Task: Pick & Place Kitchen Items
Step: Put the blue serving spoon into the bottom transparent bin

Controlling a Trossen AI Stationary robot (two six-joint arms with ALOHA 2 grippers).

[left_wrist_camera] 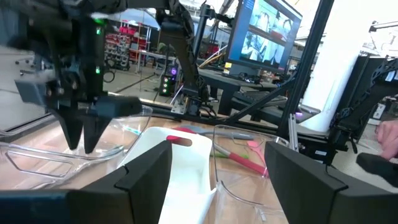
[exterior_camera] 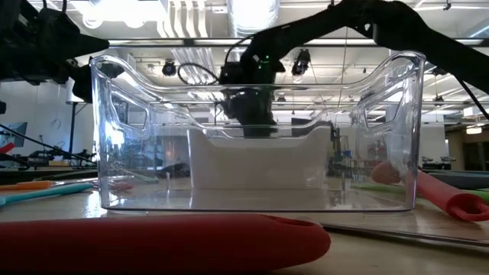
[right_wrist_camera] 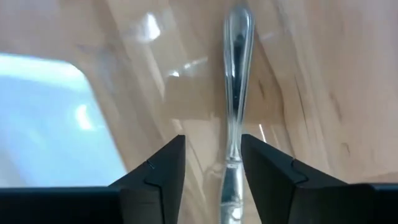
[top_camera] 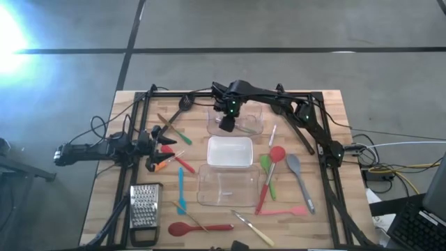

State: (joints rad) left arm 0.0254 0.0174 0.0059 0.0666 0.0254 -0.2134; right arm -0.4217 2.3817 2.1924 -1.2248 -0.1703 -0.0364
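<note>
a slim metal utensil (right_wrist_camera: 235, 93) lies in the far clear tub (top_camera: 252, 125), its long axis running straight out between my right gripper (right_wrist_camera: 211, 171) fingers. that gripper is part open right over it, gripping nothing i can see. my left gripper (top_camera: 155, 146) waits part open at the left, well apart.

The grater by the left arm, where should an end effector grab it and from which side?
Grip the grater by its black handle at the table's near edge, coming straight down from above. It lies flat with the steel face up, too broad to pinch, while the handle is a narrow bar clear of the teal tool.
</note>
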